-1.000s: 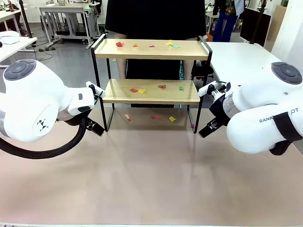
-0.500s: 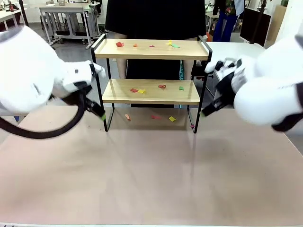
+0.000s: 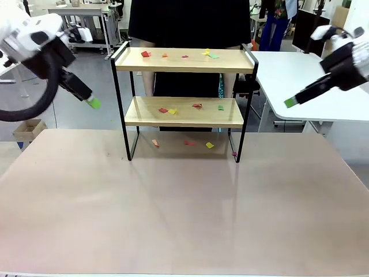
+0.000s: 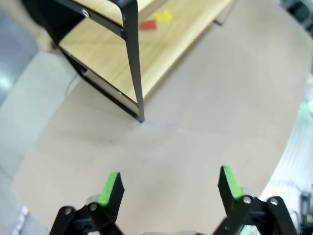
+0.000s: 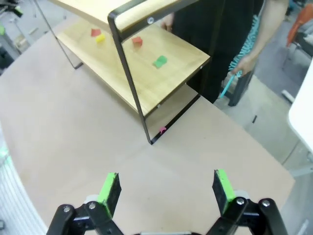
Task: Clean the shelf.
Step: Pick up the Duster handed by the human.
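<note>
Surface (image 3: 184, 219) of tan board, with shelf (image 3: 184, 63) standing at its far middle, long axis running left to right. A person (image 3: 190, 23) in black stands just behind it. Left arm (image 3: 34, 40) and right arm (image 3: 349, 57) hang high off either end. Both sets of jaws are spread open and empty, angled down and inward toward the shelf and well apart from it; neither is clearly nearer. Small coloured scraps (image 3: 173, 111) lie on both boards of the shelf, and a few more on the surface beneath it.
</note>
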`<state>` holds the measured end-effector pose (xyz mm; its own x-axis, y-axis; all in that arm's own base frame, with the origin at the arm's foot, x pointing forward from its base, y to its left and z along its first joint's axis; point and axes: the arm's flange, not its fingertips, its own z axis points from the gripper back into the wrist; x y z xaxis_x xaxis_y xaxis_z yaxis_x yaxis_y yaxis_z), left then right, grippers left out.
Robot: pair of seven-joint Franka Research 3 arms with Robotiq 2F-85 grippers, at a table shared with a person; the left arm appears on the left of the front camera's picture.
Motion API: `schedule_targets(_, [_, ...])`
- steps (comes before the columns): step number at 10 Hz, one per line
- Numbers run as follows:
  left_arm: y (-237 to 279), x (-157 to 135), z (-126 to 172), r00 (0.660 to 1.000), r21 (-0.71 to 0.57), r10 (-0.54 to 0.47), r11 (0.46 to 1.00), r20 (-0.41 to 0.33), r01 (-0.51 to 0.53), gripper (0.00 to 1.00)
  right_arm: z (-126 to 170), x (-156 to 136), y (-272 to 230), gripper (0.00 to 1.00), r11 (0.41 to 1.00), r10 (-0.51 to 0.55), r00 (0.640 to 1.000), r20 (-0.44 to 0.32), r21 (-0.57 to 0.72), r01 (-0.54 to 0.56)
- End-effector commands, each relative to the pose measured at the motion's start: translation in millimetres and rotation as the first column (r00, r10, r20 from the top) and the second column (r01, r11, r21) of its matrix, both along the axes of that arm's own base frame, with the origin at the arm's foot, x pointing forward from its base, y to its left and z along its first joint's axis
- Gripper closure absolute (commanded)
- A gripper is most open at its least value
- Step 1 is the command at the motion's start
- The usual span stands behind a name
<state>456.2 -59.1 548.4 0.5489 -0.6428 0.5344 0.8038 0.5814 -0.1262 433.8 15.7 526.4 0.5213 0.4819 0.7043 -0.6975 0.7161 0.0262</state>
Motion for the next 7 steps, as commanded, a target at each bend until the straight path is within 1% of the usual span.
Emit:
schedule_targets(1, [37.8,36.7,-8.3,0.979,-0.085,-0.195,0.978,-0.057,0.19,0.0,-10.7,30.4,-35.4,0.0,0.986,0.148,0.989,0.007,0.076,-0.148])
schedule_targets(2, [66.8,50.6,-18.5,0.97,-0.14,-0.24,0.963,-0.047,0.231,0.0,-18.3,39.9,-58.4,0.0,0.975,0.201,0.979,0.031,0.087,-0.203])
schedule_targets(3, [89.1,57.6,-29.1,0.961,-0.202,-0.275,0.943,-0.034,0.263,0.0,-27.2,51.4,-77.1,0.0,0.958,0.264,0.963,0.045,0.104,-0.268])
schedule_targets(4, [108.0,61.6,-39.2,0.964,-0.183,-0.266,0.948,0.006,0.262,0.0,-41.4,62.2,-93.4,0.0,0.938,0.323,0.945,0.05,0.114,-0.327])
schedule_targets(5, [122.7,65.3,-45.4,0.956,-0.239,-0.29,0.927,0.037,0.291,0.0,-58.1,72.3,-105.4,0.0,0.927,0.345,0.937,0.057,0.138,-0.35])
schedule_targets(6, [129.7,67.2,-49.3,0.961,-0.275,-0.273,0.922,0.042,0.274,0.0,-69.6,70.1,-110.3,0.0,0.9,0.389,0.913,0.121,0.16,-0.405])
schedule_targets(7, [131.8,67.7,-58.3,0.971,-0.224,-0.239,0.945,0.025,0.239,0.0,-72.3,66.3,-105.6,0.0,0.93,0.328,0.937,0.121,0.135,-0.343])
